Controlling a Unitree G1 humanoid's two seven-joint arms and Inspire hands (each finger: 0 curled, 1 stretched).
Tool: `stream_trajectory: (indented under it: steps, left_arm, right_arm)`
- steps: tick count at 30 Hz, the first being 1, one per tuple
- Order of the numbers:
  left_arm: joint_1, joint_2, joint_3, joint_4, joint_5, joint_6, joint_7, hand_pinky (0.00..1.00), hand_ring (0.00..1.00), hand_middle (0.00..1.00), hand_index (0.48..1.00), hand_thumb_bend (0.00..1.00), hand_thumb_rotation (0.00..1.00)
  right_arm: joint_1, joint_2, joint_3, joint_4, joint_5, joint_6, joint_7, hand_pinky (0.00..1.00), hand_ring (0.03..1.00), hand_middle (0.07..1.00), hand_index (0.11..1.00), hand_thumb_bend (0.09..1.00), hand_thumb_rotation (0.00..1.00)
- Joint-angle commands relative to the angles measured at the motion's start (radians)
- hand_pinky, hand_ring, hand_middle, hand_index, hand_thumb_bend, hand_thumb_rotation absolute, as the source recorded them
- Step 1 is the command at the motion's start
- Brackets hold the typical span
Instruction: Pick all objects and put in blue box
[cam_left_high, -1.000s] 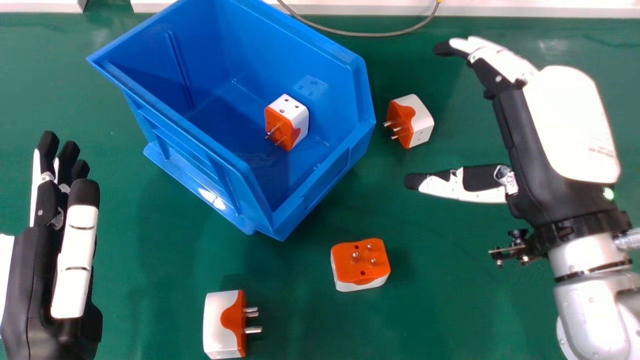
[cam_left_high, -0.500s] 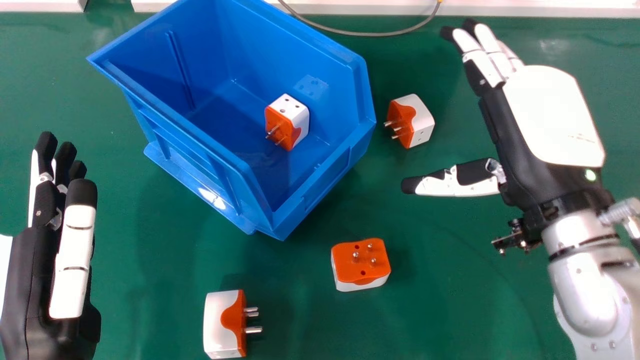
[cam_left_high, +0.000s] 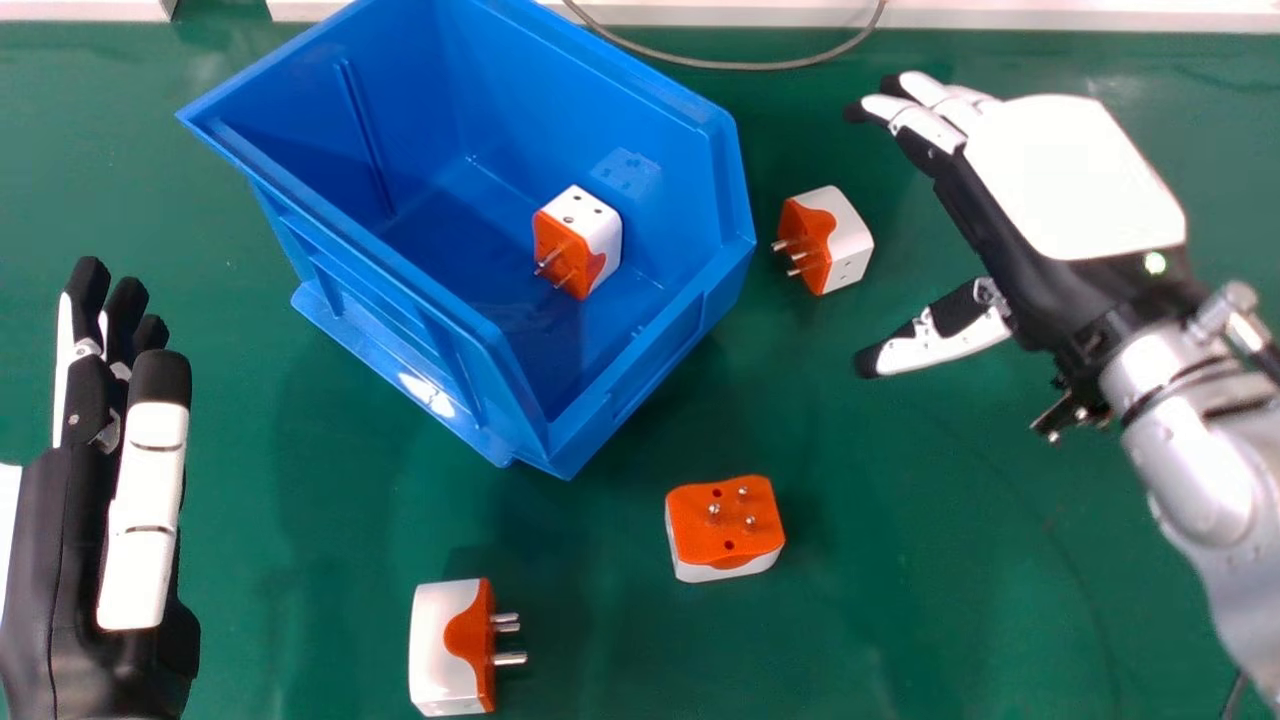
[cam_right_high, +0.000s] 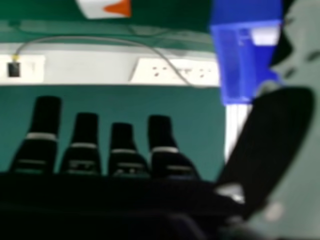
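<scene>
Hanging right of the box (cam_left_high: 400, 330) — right hand (cam_left_high: 1075, 180), thumb and fingers apart, near one plug (cam_left_high: 848, 245) on the worktop (cam_left_high: 900, 620). Second plug (cam_left_high: 598, 235) inside the box. Third (cam_left_high: 725, 525) nearer, pins up; fourth (cam_left_high: 445, 650) on its side, pins rightward. Left hand (cam_left_high: 60, 560) at left — fingers straight.

Blue box (cam_left_high: 640, 370): open-topped, set askew, far and left of centre. Four white-and-orange plug adapters. First adapter (cam_left_high: 598, 232) inside, on box floor, holed white face up, pins left and near. Second adapter (cam_left_high: 848, 245) just right of box, on its side, pins left. Third adapter (cam_left_high: 725, 535) nearer, pins up. Fourth adapter (cam_left_high: 445, 650) nearest, left of third, on its side, pins right.
</scene>
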Motion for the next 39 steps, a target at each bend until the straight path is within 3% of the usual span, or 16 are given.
stream_trajectory:
  steps: [1, 6, 15, 19, 22, 27, 34, 39]
  left_arm:
    - [0.008, 0.004, 0.009, -0.037, -0.001, 0.004, 0.007, 1.0, 1.0, 1.0, 1.0, 0.65, 0.8]
    - [0.009, 0.003, 0.011, -0.055, 0.014, 0.027, 0.026, 0.99, 0.99, 1.0, 1.0, 0.65, 0.8]
    - [0.014, 0.005, 0.007, -0.065, 0.005, 0.027, 0.017, 0.99, 0.99, 0.99, 1.0, 0.66, 0.8]
    - [0.02, 0.003, 0.004, -0.06, 0.009, 0.02, 0.013, 0.99, 0.99, 1.0, 1.0, 0.65, 0.8]
    - [0.017, 0.003, 0.004, -0.05, 0.004, 0.01, 0.007, 0.99, 0.99, 1.0, 1.0, 0.65, 0.8]
    - [0.02, 0.002, 0.003, -0.041, 0.012, -0.003, 0.005, 0.99, 0.99, 1.0, 1.0, 0.64, 0.8]
    - [0.029, 0.0, 0.002, -0.05, 0.017, 0.006, 0.009, 0.99, 0.99, 1.0, 1.0, 0.65, 0.81]
    - [0.026, 0.001, 0.001, -0.039, 0.002, -0.006, -0.003, 0.99, 1.0, 1.0, 1.0, 0.65, 0.81]
  right_arm:
    - [-0.067, -0.036, 0.01, 0.048, 0.008, -0.045, -0.02, 0.67, 0.831, 0.863, 0.807, 0.923, 0.18]
    - [-0.156, -0.055, 0.049, 0.187, -0.001, -0.116, -0.045, 0.65, 0.808, 0.838, 0.785, 0.917, 0.14]
    - [-0.26, -0.054, 0.119, 0.315, -0.023, -0.136, -0.04, 0.63, 0.787, 0.817, 0.769, 0.886, 0.09]
    - [-0.293, -0.049, 0.146, 0.355, -0.04, -0.128, -0.043, 0.63, 0.786, 0.816, 0.769, 0.867, 0.09]
    - [-0.315, -0.043, 0.161, 0.385, -0.037, -0.127, -0.042, 0.63, 0.784, 0.814, 0.768, 0.865, 0.09]
    - [-0.346, -0.03, 0.182, 0.42, -0.032, -0.12, -0.035, 0.64, 0.788, 0.815, 0.771, 0.863, 0.08]
    - [-0.381, -0.012, 0.2, 0.467, -0.032, -0.099, -0.031, 0.65, 0.798, 0.823, 0.777, 0.856, 0.07]
    - [-0.408, -0.001, 0.216, 0.488, -0.037, -0.078, -0.027, 0.66, 0.807, 0.829, 0.785, 0.841, 0.07]
